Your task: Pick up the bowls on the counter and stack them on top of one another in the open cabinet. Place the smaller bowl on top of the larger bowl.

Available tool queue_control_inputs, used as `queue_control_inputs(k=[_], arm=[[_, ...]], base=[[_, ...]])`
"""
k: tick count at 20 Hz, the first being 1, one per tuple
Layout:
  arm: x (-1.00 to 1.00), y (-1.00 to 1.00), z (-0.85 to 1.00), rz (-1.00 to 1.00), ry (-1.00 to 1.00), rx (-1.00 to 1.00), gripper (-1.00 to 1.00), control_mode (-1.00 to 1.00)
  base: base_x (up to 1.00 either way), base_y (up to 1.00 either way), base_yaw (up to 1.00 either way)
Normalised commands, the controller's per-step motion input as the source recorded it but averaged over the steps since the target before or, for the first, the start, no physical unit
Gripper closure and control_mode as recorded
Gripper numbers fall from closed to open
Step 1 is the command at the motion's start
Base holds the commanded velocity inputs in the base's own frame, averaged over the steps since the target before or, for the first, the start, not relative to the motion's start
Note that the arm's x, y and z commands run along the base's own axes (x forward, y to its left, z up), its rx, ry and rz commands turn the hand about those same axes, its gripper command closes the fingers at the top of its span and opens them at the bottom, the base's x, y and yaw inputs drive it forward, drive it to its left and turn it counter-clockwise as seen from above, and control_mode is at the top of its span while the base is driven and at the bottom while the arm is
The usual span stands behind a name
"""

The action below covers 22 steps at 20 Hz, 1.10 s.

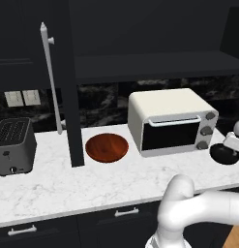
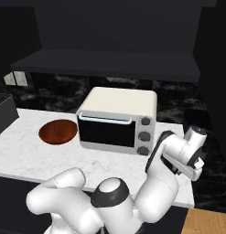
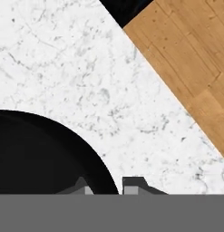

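Where the left base view begins, at far left, a dark toaster (image 1: 13, 145) stands on the marble bench (image 1: 53, 184), with two pale wall plates (image 1: 22, 98) behind it. Next comes the open cabinet door (image 1: 70, 87), its pale bar handle (image 1: 51, 77) running down the upper left of the frame, and the dark shelf (image 1: 155, 65) stretching right across the top. Just right of the door's lower edge, the red-brown bowl (image 1: 107, 147) lies flat on the bench, left of centre. A white toaster oven (image 1: 171, 121) with three knobs fills the centre right; no lettering can be read on it or on the toaster. At the right edge the black bowl (image 1: 225, 154) sits on the bench, well apart from the red-brown one, with the pincer (image 1: 232, 144) down at its rim.

From the hand view, the black bowl (image 3: 41, 154) curves through the lower left, and the two fingertips (image 3: 133, 185) stand on either side of its rim, one inside and one outside. Whether they press the rim or stand clear of it I cannot tell. Wooden floor (image 3: 190, 59) shows at upper right.
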Motion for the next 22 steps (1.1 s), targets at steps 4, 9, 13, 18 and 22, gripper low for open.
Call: queue_control_inputs(k=[4, 9, 13, 18, 22], arm=[[-0.83, 0.07, 0.82, 0.00, -0.29, 0.00, 1.00, -1.00], [-0.66, 0.50, 0.82, 0.00, -0.25, 0.00, 1.00, -1.00], [-0.21, 0.99, 0.67, 0.00, -0.17, 0.00, 1.00, -1.00], [-0.11, 1.00, 0.41, 0.03, -0.10, 0.00, 1.00, -1.00], [-0.30, 1.00, 0.62, 0.05, -0.06, 0.00, 1.00, -1.00]], base=[[0.00, 0.00, 0.00], [0.00, 0.00, 0.00], [0.00, 0.00, 0.00], [0.00, 0.00, 0.00], [0.00, 0.00, 0.00]])
